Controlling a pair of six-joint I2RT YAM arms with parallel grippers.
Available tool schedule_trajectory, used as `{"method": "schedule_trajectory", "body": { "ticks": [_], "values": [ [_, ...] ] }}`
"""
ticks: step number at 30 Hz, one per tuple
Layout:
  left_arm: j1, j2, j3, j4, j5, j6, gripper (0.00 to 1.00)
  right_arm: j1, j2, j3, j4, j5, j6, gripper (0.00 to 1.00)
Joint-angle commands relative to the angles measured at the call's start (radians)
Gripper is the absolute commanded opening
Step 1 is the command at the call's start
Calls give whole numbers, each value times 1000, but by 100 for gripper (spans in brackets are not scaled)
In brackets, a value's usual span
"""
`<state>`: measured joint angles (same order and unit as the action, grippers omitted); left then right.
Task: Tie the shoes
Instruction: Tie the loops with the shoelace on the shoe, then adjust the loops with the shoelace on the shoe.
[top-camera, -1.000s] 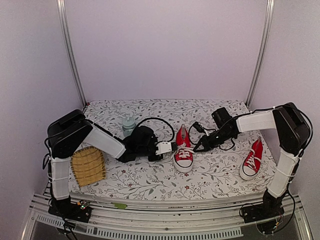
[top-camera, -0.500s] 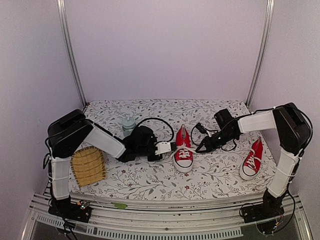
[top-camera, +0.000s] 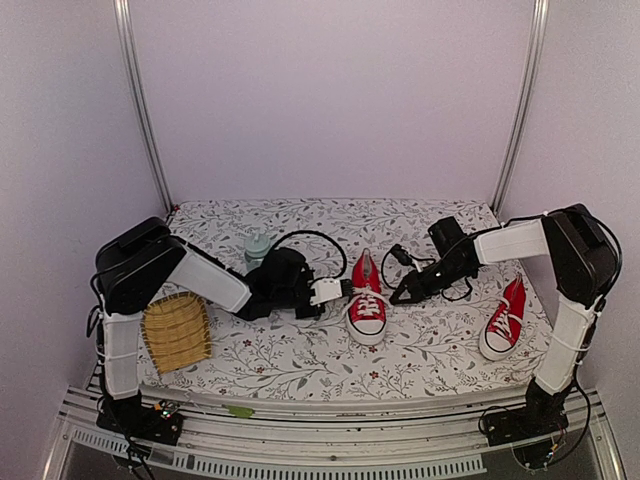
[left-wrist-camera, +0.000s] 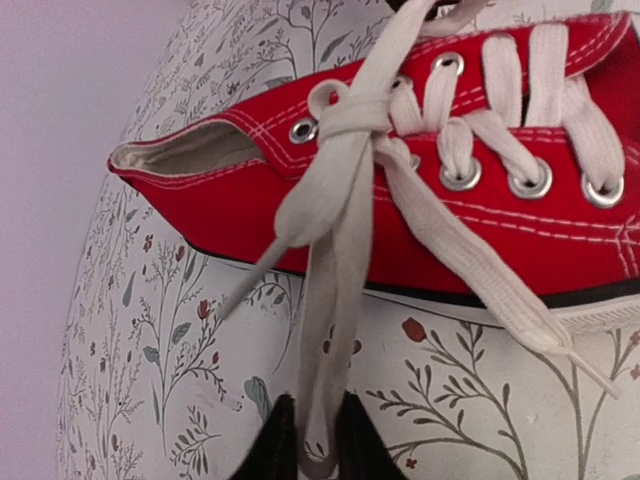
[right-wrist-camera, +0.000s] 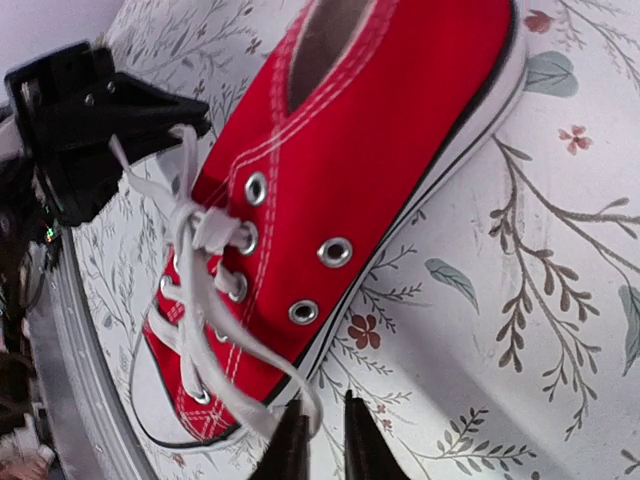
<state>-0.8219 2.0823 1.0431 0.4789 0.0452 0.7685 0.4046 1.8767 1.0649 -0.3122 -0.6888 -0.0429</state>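
The centre shoe (top-camera: 367, 303) stands mid-table (top-camera: 300, 365), toe toward the arm bases and heel away; the other shoe (top-camera: 503, 322) lies well apart to the right. Its long axis runs near to far, so we judge the laces must pull out sideways, one to each arm. The left jaws sit just left of it, low to the table, just opening around a lace loop (left-wrist-camera: 335, 300) that runs up to a loose knot (left-wrist-camera: 352, 112) at the top eyelets. The right jaws sit just right of it, equally near, tips around the other lace end (right-wrist-camera: 298, 388). They are opening and no longer grip it. Both forearms reach inward, facing each other across the shoe.
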Motion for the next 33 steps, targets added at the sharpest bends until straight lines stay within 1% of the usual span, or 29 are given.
{"method": "schedule_trajectory", "body": {
  "ticks": [1,3,4,5,7,8,11,12,13,15,16,17,19,22,24,25,28,29,30,33],
  "values": [
    [13,-20,15,-31,35,-16,40,-8,-20,47,-20,-21,-3,31],
    [10,-46,-1,-49,49,9,54,-8,-52,50,-19,-13,3,38],
    [8,-60,-11,-55,58,21,58,-9,-65,55,-22,-5,5,42],
    [6,-78,-24,-64,69,32,61,-9,-74,59,-30,6,6,44],
    [-1,-104,-45,-80,106,45,64,-8,-88,68,-45,34,5,46],
    [-7,-158,-54,-89,132,47,67,-9,-93,68,-49,56,5,47],
    [-19,-196,-48,-121,228,13,68,-8,-109,70,-50,100,10,47],
    [-20,-195,-23,-142,272,-9,66,-9,-111,71,-50,106,11,48],
    [-19,-186,4,-165,306,-36,61,-9,-111,74,-51,107,11,48],
    [-18,-148,68,-211,326,-81,46,-9,-109,78,-50,102,11,47],
    [-18,-129,101,-236,321,-92,42,-9,-110,77,-50,100,12,47],
    [-18,-85,131,-267,317,-97,40,-9,-109,76,-50,99,12,47],
    [-17,-51,164,-306,309,-83,39,-9,-112,73,-50,104,12,47],
    [-15,-52,137,-250,289,-56,44,-9,-113,68,-48,98,11,47],
    [-10,-41,141,-235,271,-45,44,-9,-111,69,-47,89,10,47],
    [-8,-32,151,-233,262,-42,41,-9,-110,68,-47,86,11,47],
    [-3,-20,164,-216,250,-44,24,-9,-108,63,-47,86,9,46],
    [-3,-21,161,-206,250,-48,20,-8,-110,59,-47,86,8,46],
    [-3,-21,159,-200,250,-50,19,-8,-112,57,-46,85,8,46],
    [-3,-17,149,-186,237,-50,19,-9,-116,50,-47,90,5,46]
  ]
}}
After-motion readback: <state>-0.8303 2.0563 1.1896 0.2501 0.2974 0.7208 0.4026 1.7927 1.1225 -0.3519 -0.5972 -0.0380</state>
